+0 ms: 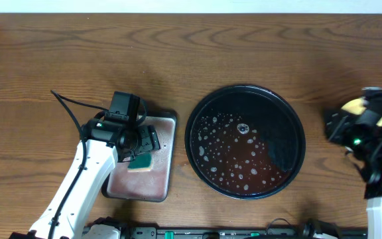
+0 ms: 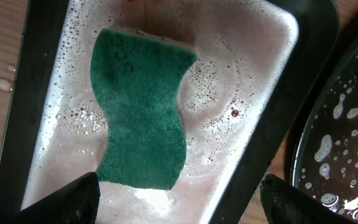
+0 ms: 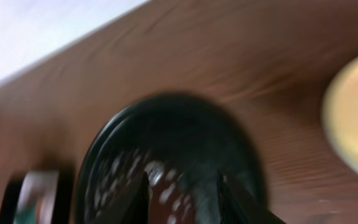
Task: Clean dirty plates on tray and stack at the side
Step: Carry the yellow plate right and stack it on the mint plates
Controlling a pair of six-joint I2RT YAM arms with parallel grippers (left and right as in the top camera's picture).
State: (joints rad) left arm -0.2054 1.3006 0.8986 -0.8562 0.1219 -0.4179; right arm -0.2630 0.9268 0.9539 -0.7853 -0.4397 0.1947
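Plates are absent from the tray (image 1: 280, 129), which sits mid-desk (image 1: 178, 60) holding only reddish water and suds. The one plate in view is the yellow plate (image 1: 354, 105), off to the right on bare wood and partly hidden under the right arm. The cleaning therefore looks nearly or wholly done, though no blue-green plate shows in any view. The left hand (image 2: 179, 202) hangs over the pan (image 2: 36, 81) with its fingers spread wide and nothing in them. The sponge (image 2: 143, 106) lies flat in foamy pink water just ahead of them, likely parked there because nothing on the tray needs wiping. The right hand (image 3: 182, 202) is beside the tray's right edge, fingers apart and empty as far as the blur allows. The overhead view gives the layout but shows only a corner of the sponge under the left wrist, while the left wrist view shows it whole. The smeared right wrist view shows the plate's pale round edge clear of the tray, but not whether others lie beneath it.
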